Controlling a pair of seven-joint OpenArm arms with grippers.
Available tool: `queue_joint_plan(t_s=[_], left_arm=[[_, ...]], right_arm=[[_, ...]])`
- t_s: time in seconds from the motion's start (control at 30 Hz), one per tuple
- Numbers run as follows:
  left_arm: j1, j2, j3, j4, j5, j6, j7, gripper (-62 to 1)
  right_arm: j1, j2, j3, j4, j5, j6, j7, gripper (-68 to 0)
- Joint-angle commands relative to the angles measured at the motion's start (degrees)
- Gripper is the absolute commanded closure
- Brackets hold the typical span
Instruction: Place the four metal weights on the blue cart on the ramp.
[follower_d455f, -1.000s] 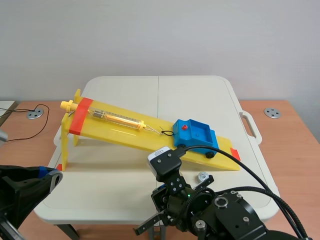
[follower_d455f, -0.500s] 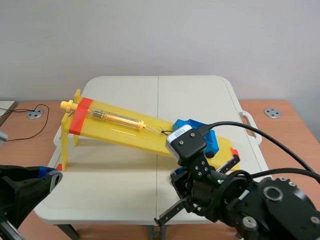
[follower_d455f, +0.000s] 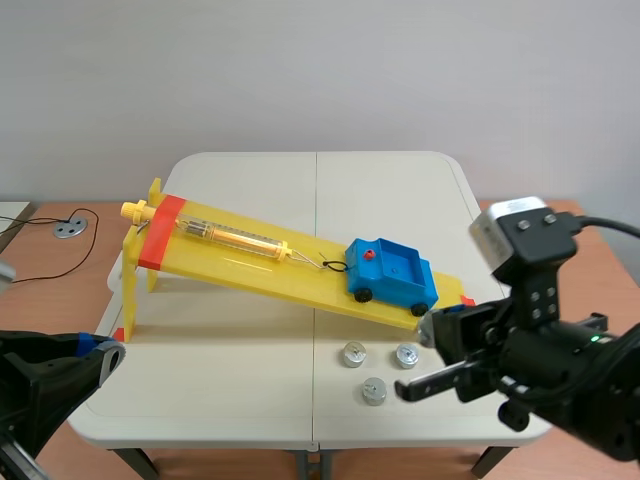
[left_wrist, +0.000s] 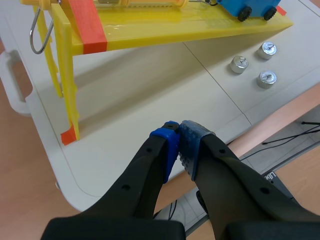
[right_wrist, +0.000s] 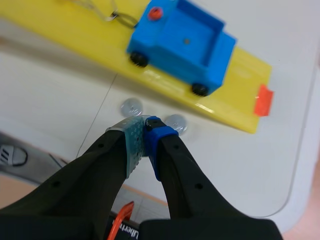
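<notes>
My right pincer (right_wrist: 145, 125) is closed on nothing, pads pressed together, and hangs at the scene's lower right, near the metal weights (follower_d455f: 374, 391). I count three of them, standing in a loose cluster on the white table (follower_d455f: 250, 390) below the centre of the frame, just beside the low end of the yellow ramp (follower_d455f: 250, 262). I cannot find a fourth; it may be hidden behind my arm. The blue cart (follower_d455f: 392, 272) sits right of centre near the ramp's low end, its tray open upward and bare, so no weight is loaded yet. I judge it keeps from rolling off because a cord ties it to the spring scale (follower_d455f: 235, 237) lying up the slope. My left pincer (left_wrist: 179, 130) is also closed and empty, parked at the lower left, out of the way. The right one will have to open before any pick.
</notes>
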Motion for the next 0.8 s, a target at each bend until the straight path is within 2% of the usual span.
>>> queue_joint_plan(t_s=[0.0, 0.17, 0.37, 0.6, 0.77], left_arm=[[0.3, 1.0, -0.9, 4.1, -3.2, -1.4, -5.7, -2.8], [0.3, 1.1, -0.9, 4.1, -3.2, -1.4, -5.7, -2.8], [0.3, 1.1, -0.9, 4.1, -3.2, -1.4, -5.7, -2.8], [0.3, 1.1, -0.9, 4.1, -3.2, -1.4, -5.7, -2.8], [0.3, 1.1, -0.9, 4.1, -3.2, -1.4, -5.7, -2.8]], right_arm=[[3.0, 0.0, 3.2, 5.6, 5.6, -0.6, 6.6, -0.6], [5.6, -2.8, 7.9, 5.5, 9.6, 0.5, 6.4, -0.6], [9.7, -6.1, 8.5, 4.4, 9.8, 0.7, 5.6, -0.6], [15.5, -8.8, 8.4, -2.5, 9.8, 0.8, 5.7, -0.6], [19.3, -10.4, 8.5, -6.9, 9.8, 1.8, 6.4, -0.6]])
